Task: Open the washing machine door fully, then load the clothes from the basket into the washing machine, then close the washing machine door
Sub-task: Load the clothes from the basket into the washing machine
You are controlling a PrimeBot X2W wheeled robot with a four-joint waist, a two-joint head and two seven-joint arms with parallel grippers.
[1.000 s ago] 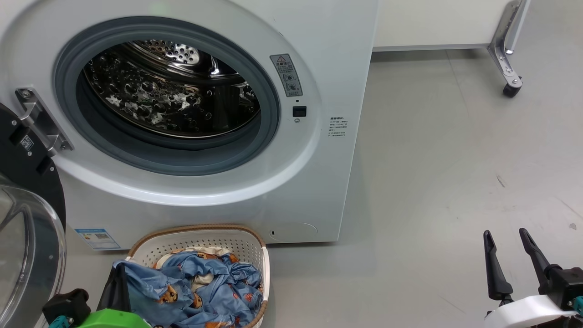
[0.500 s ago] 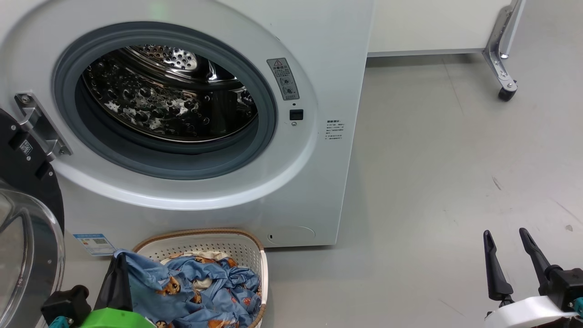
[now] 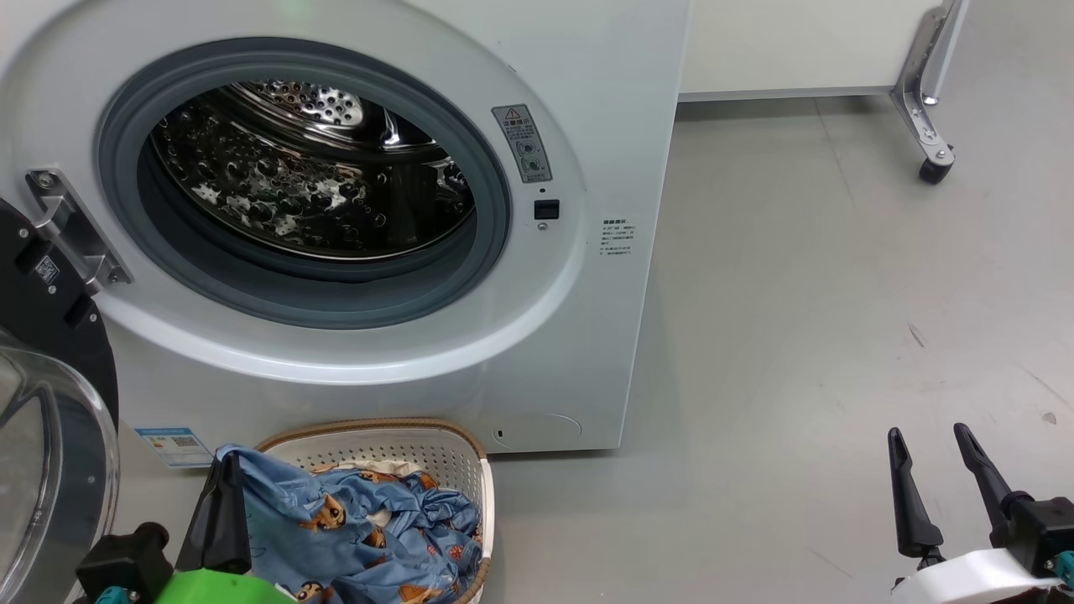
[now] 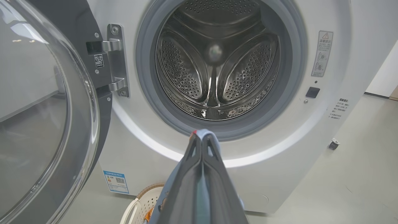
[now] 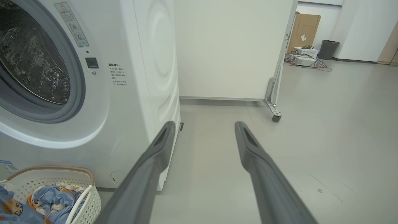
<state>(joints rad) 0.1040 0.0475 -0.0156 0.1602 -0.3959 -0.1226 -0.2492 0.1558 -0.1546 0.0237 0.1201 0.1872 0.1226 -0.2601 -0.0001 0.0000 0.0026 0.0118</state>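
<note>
The washing machine (image 3: 587, 335) stands with its washing machine door (image 3: 50, 436) swung open to the left, glass bowl facing me, and its steel drum (image 3: 310, 176) looks bare inside. In front of it sits the basket (image 3: 403, 429) with the blue printed clothes (image 3: 361, 528) heaped in it. My left gripper (image 3: 225, 470) is shut on a corner of the clothes, stretching the fabric up over the basket's left end. In the left wrist view the shut left gripper (image 4: 202, 140), with blue cloth at its tips, points at the drum (image 4: 217, 62). My right gripper (image 3: 927, 432) hangs open over bare floor at the lower right.
A white panel on a metal foot with a caster (image 3: 931, 168) stands behind the machine to the right. Grey floor (image 3: 797, 335) spreads out right of the washer. Far off in the right wrist view are a cardboard box (image 5: 307, 28) and a dark bin (image 5: 329, 49).
The left gripper has risen a little with the blue cloth, drawing it up and out of the heap. The head camera shifted slightly. The right gripper has stayed put.
</note>
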